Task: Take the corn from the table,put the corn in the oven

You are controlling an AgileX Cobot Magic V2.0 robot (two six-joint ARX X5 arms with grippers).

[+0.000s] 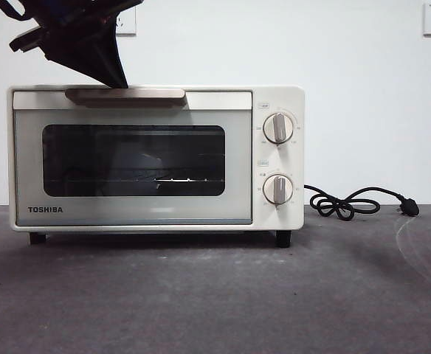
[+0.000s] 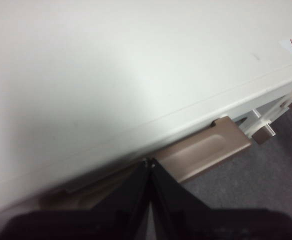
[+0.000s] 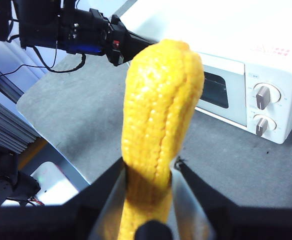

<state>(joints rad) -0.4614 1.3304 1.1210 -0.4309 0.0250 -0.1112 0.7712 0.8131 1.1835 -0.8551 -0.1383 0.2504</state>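
The cream-white oven [image 1: 274,214] stands on the dark grey table [image 1: 215,295] with its glass door [image 1: 133,160] closed. My left gripper [image 1: 118,80] comes down from the upper left, and its shut jaws touch the beige bar handle [image 1: 149,94]. In the left wrist view the gripper [image 2: 148,163] meets the handle [image 2: 206,150] just below the oven's top [image 2: 136,65]. My right gripper [image 3: 150,165] is shut on the yellow corn [image 3: 161,100], held upright above the table, off to the side of the oven [image 3: 276,70]. The front view shows neither the corn nor the right gripper.
Two round knobs [image 1: 278,127] sit on the oven's right panel. A black cord with plug [image 1: 348,203] lies coiled on the table to its right. The left arm [image 3: 86,35] reaches to the oven's front in the right wrist view. The table edge [image 3: 41,130] runs close by.
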